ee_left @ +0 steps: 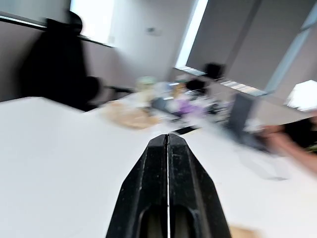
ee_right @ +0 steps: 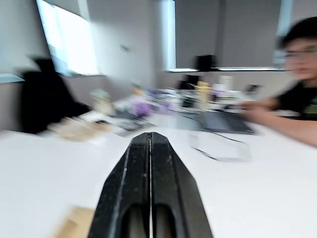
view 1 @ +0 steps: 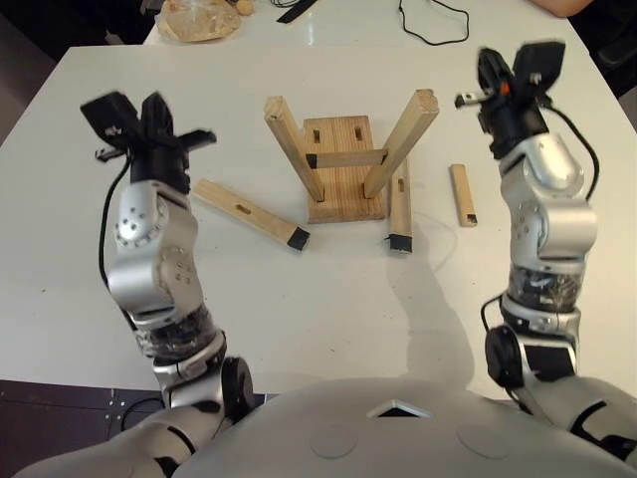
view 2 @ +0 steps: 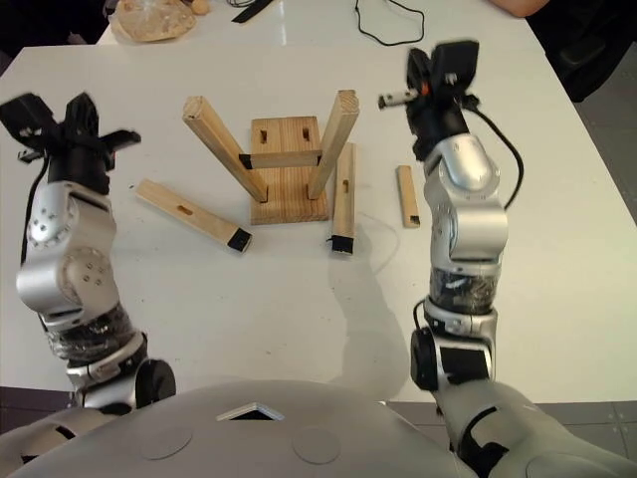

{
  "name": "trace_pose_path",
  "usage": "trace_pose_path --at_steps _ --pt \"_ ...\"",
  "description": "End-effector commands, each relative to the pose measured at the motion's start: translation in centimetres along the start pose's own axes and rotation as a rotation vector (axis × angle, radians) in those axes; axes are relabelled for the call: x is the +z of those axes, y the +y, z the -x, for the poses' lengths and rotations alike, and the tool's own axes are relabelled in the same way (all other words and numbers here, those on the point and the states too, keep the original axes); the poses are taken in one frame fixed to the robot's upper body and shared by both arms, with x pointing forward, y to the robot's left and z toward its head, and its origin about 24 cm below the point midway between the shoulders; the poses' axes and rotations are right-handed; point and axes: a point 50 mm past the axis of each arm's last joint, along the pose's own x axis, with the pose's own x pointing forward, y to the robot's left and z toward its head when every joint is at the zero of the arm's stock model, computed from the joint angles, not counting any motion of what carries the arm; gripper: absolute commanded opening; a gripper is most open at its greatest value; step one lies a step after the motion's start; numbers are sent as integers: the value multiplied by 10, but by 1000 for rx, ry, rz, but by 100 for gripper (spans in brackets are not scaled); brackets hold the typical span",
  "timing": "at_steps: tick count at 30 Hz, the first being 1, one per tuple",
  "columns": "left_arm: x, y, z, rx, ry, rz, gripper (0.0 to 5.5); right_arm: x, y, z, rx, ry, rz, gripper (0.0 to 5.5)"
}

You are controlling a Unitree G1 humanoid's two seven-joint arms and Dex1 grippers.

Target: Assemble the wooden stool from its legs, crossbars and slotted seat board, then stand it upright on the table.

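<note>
Two legs (view 1: 294,147) are already standing in the seat board (view 1: 343,204), splaying outward, with a crossbar (view 1: 346,158) bridging them. From the head views I am seeing the board lying flat on the table (view 1: 299,319), toward its far half. One loose leg (view 1: 249,213) is lying at an angle near the board's left side, and another loose leg (view 1: 400,209) is lying just beside its right edge. A short crossbar (view 1: 463,194) is resting farther right, apart from them.

The wrist views are giving me what the head views are not. The left hand (ee_left: 167,136) is showing its fingers pressed together on nothing, and the right hand (ee_right: 150,135) is showing the same. Both hands are hanging raised, one on each flank, well apart from the wood.

A broad stretch of white table is lying between the parts and the near edge. A bag (view 1: 199,18) and a cable (view 1: 433,25) are sitting by the far edge.
</note>
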Motion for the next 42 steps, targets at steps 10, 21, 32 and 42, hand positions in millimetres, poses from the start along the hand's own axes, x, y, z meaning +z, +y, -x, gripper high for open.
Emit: trace_pose_path --at_steps 10,21,32,42 --pt "-37 -47 -6 -381 460 428 0 -38 30 13 357 257 -203 3" --pt "3 -35 -9 -377 207 472 0 7 15 -1 384 10 -339 3" --pt "-66 45 77 -256 578 359 0 -106 -55 25 239 457 52 3" --pt "-133 -4 106 -584 834 1 0 -143 -9 7 615 504 131 3"
